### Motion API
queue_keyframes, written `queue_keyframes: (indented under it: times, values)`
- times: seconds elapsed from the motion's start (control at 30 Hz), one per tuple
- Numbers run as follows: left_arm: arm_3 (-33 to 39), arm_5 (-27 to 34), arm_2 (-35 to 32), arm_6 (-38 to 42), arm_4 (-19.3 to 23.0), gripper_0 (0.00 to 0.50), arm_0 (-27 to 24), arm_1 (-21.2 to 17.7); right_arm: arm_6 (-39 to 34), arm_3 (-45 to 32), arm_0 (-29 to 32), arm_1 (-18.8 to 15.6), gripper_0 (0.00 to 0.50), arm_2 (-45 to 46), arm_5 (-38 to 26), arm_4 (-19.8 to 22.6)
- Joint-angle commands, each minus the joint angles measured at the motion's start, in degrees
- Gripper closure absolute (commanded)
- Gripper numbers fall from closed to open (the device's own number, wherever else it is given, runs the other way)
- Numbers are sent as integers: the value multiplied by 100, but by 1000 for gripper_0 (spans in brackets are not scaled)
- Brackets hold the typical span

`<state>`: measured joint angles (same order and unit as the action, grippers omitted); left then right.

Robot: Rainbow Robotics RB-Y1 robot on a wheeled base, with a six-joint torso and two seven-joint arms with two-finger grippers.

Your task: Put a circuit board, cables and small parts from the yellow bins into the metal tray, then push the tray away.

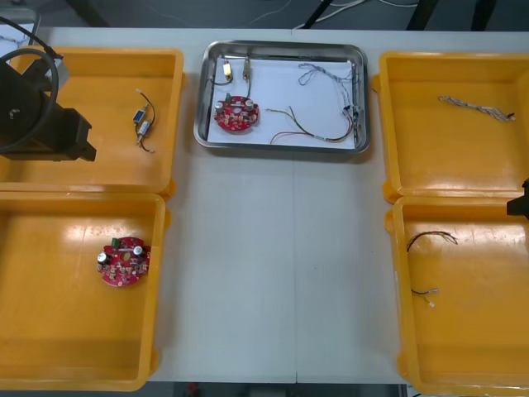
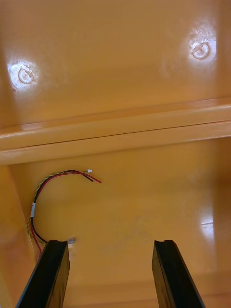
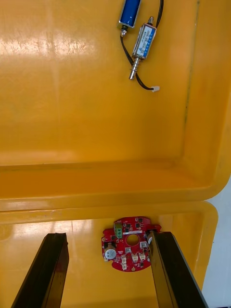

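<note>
While the left gripper (image 3: pixel 108 236) and right gripper (image 2: pixel 110 243) hang over the yellow bins (image 1: pixel 455 157) with jaws apart, the metal tray (image 1: pixel 281 146) sits loaded between the far bins. An off-centre push could swing it into a bin, jolting its circuit board (image 1: pixel 236 113) and cables (image 1: pixel 318 73).

Four yellow bins are sitting on the table: the far-left bin (image 1: pixel 99 169), the near-left bin (image 1: pixel 50 331), the far-right bin (image 1: pixel 446 157) and the near-right bin (image 1: pixel 479 347). One metal tray (image 1: pixel 281 50) is lying between the far pair.

Two round red circuit boards are showing: the tray board (image 1: pixel 236 113) and the bin board (image 1: pixel 125 261) in the near-left bin.

Four small metal parts are lying about: a tray pair (image 1: pixel 225 71) and a bin pair (image 1: pixel 142 122) in the far-left bin.

Four cables are resting in all. Two are in the tray, a twisted cable (image 1: pixel 331 78) and a red and yellow cable (image 1: pixel 310 132). A second twisted cable (image 1: pixel 475 106) is in the far-right bin, and a dark cable (image 1: pixel 430 238) is in the near-right bin.
</note>
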<state>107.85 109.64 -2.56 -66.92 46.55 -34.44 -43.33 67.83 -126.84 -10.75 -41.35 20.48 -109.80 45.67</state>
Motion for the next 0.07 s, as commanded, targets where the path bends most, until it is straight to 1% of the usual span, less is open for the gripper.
queue_keyframes:
  times: [0.03, 0.07]
  values:
    - [175, 36, 63, 320, -49, 0, 78, -246, 2, -34, 82, 40, 0, 9, -20, 47]
    - [175, 36, 63, 320, -49, 0, 78, -246, 2, -34, 82, 40, 0, 9, -20, 47]
